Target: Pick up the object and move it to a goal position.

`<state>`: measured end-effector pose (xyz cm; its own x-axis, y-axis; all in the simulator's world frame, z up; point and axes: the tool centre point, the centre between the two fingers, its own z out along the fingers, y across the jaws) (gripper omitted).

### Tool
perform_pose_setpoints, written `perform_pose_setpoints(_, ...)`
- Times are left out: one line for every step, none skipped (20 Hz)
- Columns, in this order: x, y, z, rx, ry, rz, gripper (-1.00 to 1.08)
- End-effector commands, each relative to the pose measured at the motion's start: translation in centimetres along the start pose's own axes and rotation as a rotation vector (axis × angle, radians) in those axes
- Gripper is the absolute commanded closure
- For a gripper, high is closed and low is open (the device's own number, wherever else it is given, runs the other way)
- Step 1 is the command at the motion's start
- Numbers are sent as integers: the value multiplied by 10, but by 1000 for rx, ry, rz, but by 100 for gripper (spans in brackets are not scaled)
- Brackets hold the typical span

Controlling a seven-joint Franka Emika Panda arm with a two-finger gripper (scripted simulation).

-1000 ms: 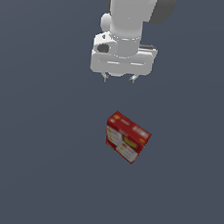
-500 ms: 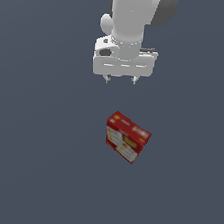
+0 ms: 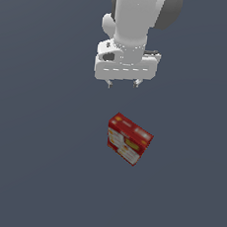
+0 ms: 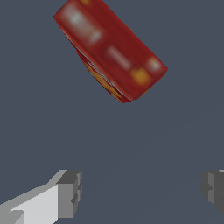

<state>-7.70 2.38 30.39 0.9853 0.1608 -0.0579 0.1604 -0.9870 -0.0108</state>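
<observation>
Exterior view is showing the tool (image 3: pixel 122 84) hanging with fingers spread wide and holding nothing, well apart from the red cracker box (image 3: pixel 128 139), which is standing alone on bare grey surface (image 3: pixel 35 167), all edges unobstructed.

Grey floor (image 3: pixel 30 166) — cracker box (image 3: pixel 128 139) upright

Claw (image 3: pixel 122 84) above cracker box (image 3: pixel 129 139) — well apart

I am hanging my arm (image 3: pixel 138 19) straight down, wrist vertical, gripper (image 3: pixel 122 83) pointing toward six o'clock, its jaws spread wide apart and holding nothing.
</observation>
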Motion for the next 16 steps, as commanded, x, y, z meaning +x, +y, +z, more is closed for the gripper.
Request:
perform_pose_setpoints(7, -1, 1, -2, 2, -37, -92)
perform_pose_setpoints(10, -1, 2, -4, 3, -54, -92)
perform_pose_setpoints(13, -1, 3, -5, 4, -73, -92)
perform_pose_setpoints(17, -2, 4, -6, 6, -94, -92)
perform_pose_setpoints(21, -2, 5, -7, 7, -116, -92)
perform_pose_setpoints(25, -3, 6, -9, 8, -139, -92)
perform_pose_setpoints(30, -4, 7, -10, 10, -164, -92)
perform_pose_setpoints(34, -4, 8, -12, 11, -190, -92)
perform_pose_setpoints(39, -5, 10, -13, 13, -218, -92)
perform_pose_setpoints(44, -6, 12, -14, 14, -247, -92)
perform_pose_setpoints(49, -6, 13, -16, 16, -276, -92)
perform_pose_setpoints(54, -7, 15, -17, 18, -305, -92)
perform_pose_setpoints(59, -8, 17, -19, 20, -334, -92)
perform_pose_setpoints(64, -9, 19, -20, 21, -362, -92)
perform_pose_setpoints(69, -10, 21, -21, 23, -391, -92)
perform_pose_setpoints(74, -11, 23, -22, 25, -420, -92)
